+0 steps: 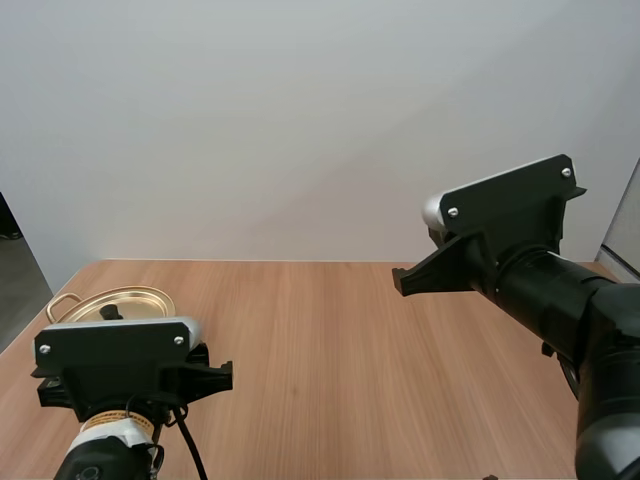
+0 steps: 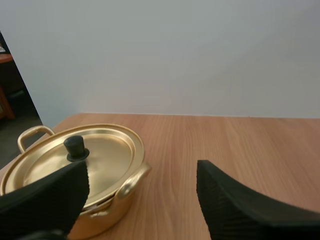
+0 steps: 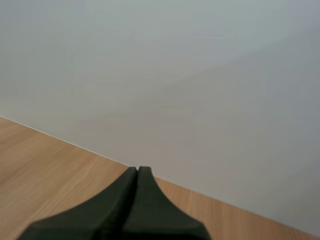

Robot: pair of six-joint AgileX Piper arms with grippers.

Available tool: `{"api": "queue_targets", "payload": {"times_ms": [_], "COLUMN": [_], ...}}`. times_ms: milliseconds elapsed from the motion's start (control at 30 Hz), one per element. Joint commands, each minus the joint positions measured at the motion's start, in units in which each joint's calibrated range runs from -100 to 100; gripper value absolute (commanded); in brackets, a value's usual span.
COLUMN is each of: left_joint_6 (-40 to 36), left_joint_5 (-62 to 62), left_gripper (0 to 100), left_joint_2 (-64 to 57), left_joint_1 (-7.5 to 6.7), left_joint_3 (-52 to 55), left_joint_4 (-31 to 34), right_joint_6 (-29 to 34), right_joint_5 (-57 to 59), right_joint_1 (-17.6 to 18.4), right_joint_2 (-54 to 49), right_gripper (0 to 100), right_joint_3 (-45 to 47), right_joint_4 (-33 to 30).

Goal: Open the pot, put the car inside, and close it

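Note:
A gold pot (image 2: 107,207) with two loop handles stands at the table's left side, its gold lid (image 2: 102,157) on and closed, a black knob (image 2: 76,147) at the lid's centre. My left gripper (image 2: 141,170) is open, low over the table just in front of the pot, one finger (image 2: 47,195) beside the lid's near rim. In the high view the pot (image 1: 120,303) sits just beyond my left arm (image 1: 120,370). My right gripper (image 3: 136,171) is shut on nothing, held up in the air and pointing at the wall; its arm (image 1: 510,240) hangs over the table's right side.
The wooden table (image 1: 350,360) stretches bare between the two arms. A plain white wall stands right behind its far edge. The table's left edge runs close to the pot.

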Motion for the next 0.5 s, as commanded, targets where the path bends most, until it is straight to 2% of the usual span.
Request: {"api": "queue_targets", "payload": {"times_ms": [0, 33, 67, 100, 367, 467], "left_joint_6": [0.0, 0.0, 0.0, 0.3, 0.3, 0.3], "left_joint_5": [0.2, 0.2, 0.2, 0.2, -0.2, -0.2], "left_gripper": [66, 43, 12, 0, 0, 0], "left_joint_2": [0.0, 0.0, 0.0, 0.0, 0.0, 0.0], "left_joint_1": [-0.03, -0.03, -0.03, -0.03, -0.03, -0.03], "left_joint_3": [0.0, 0.0, 0.0, 0.0, 0.0, 0.0], "left_joint_4": [-0.2, -0.5, -0.5, -0.2, -0.2, -0.2], "right_joint_6": [0.0, 0.0, 0.0, 0.1, 2.9, 5.6], "right_joint_5": [-0.1, -0.1, -0.1, -0.1, -0.1, -0.2], "right_joint_1": [0.0, 0.0, 0.0, 0.0, 0.0, 0.4], "right_joint_2": [0.1, 0.1, 0.1, 0.1, 0.1, -0.6], "right_gripper": [0, 0, 0, 0, 0, 0], "right_joint_3": [0.0, 0.0, 0.0, 0.0, 0.0, 0.0], "right_joint_4": [0.3, 0.4, 0.4, 0.4, 0.3, -3.0]}}
